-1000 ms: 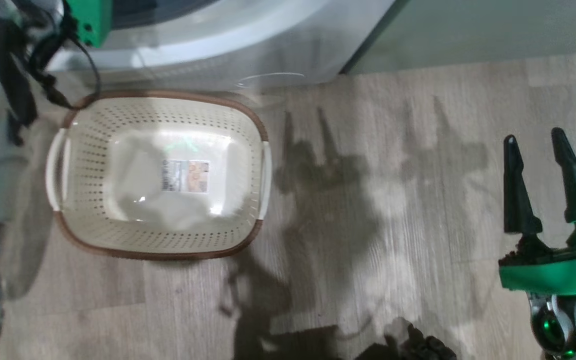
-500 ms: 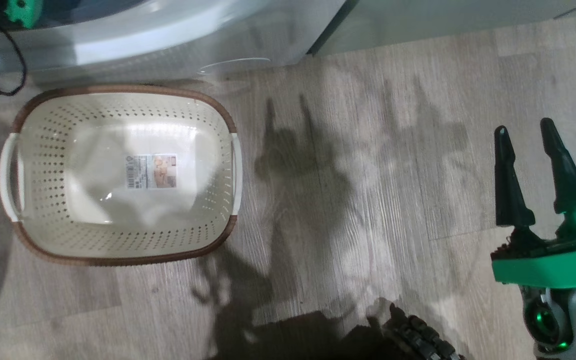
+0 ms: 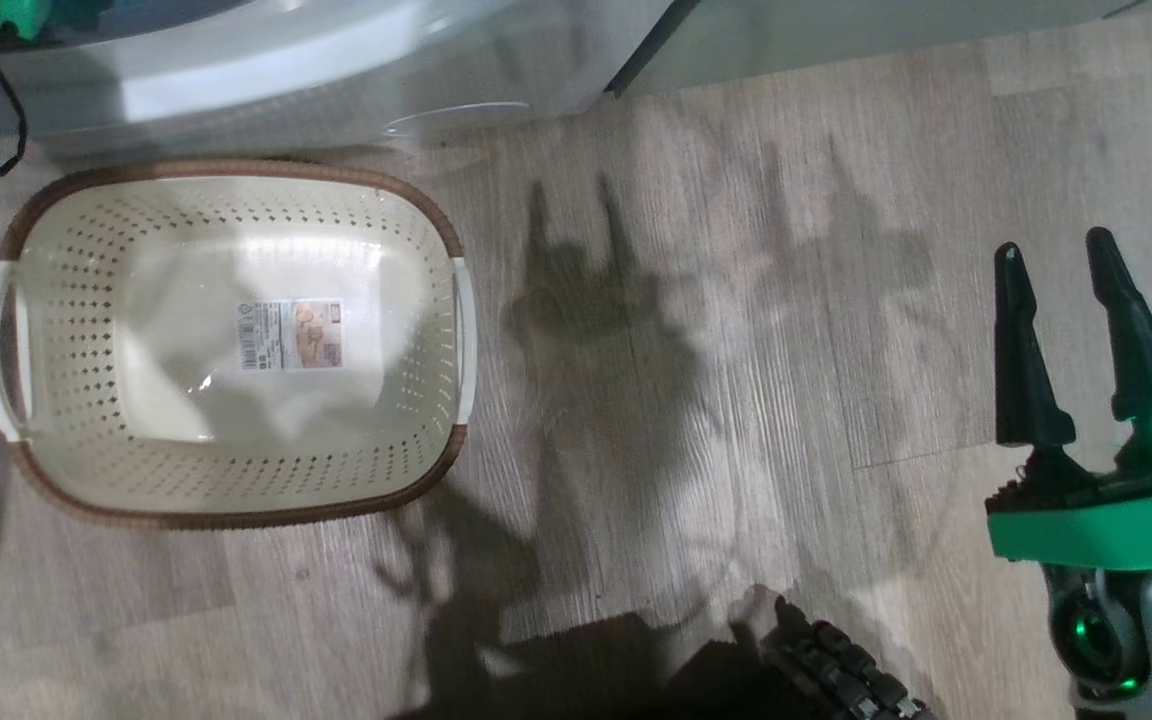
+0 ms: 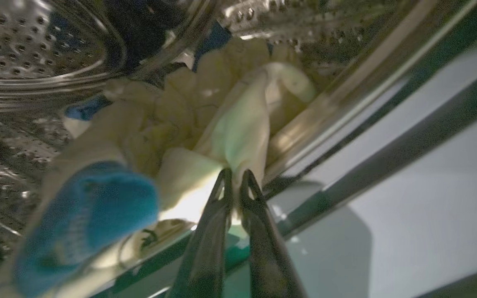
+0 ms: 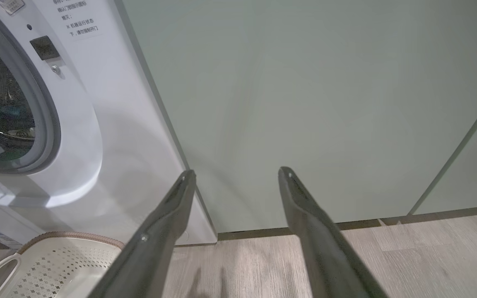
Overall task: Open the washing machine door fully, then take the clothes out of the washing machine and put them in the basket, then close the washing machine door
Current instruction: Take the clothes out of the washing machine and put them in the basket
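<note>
Inside the white front-loading washing machine (image 5: pixel 110 145), I am clamping my left gripper (image 4: pixel 234 177) on a bunched fold of the soft cream-yellow, blue-trimmed clothes (image 4: pixel 238 132), judging them light and limp, while my right gripper (image 3: pixel 1053 245) is hanging spread apart.

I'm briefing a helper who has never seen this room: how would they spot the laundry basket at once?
Find the big white front-loading washing machine beside the flat pale green cabinets; on the grey wood-look floor just before its base stands a small cream plastic basket. Nothing else there has its perforated sides, brown rim, two white handles and a sticker on its base.
</note>
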